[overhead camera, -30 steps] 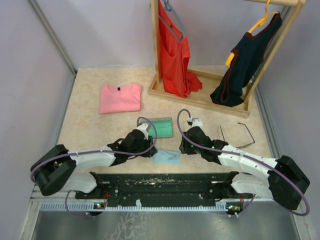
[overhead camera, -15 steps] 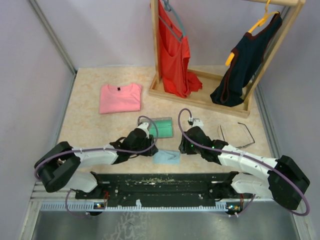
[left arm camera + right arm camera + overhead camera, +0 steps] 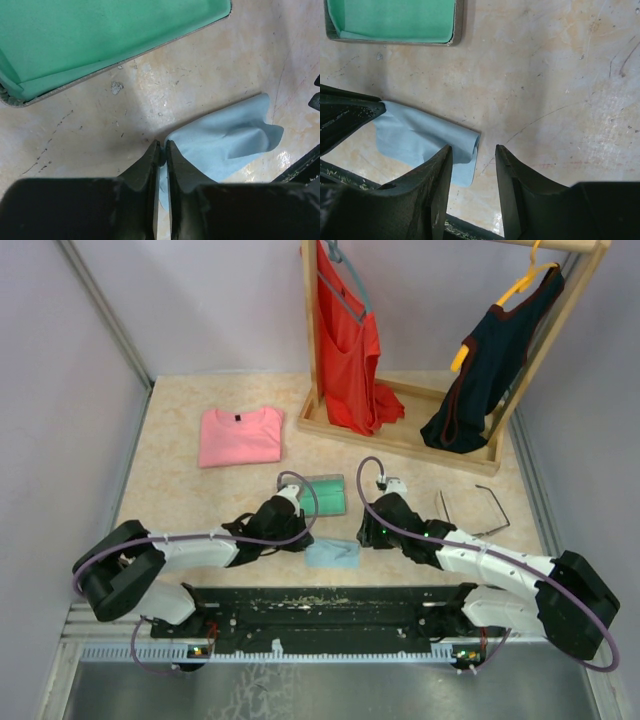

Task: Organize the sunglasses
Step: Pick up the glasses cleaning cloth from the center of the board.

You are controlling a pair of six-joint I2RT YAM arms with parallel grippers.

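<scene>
The sunglasses (image 3: 476, 510) lie open on the table at the right, clear of both grippers and out of both wrist views. The light blue cleaning cloth (image 3: 333, 553) lies near the front edge between the grippers. My left gripper (image 3: 162, 147) is shut on the left edge of the cloth (image 3: 225, 145). My right gripper (image 3: 473, 149) is open, its jaws standing on either side of the folded right end of the cloth (image 3: 420, 137). The open case (image 3: 322, 493) with green lining lies just behind the cloth.
A folded pink shirt (image 3: 240, 435) lies at the back left. A wooden rack (image 3: 400, 435) holding a red top and a dark top stands at the back right. The case's green lining fills the top of the left wrist view (image 3: 100, 35).
My left arm has shifted slightly to the right and its gripper sits at the cloth's left edge. The right arm, cloth and sunglasses have barely moved.
</scene>
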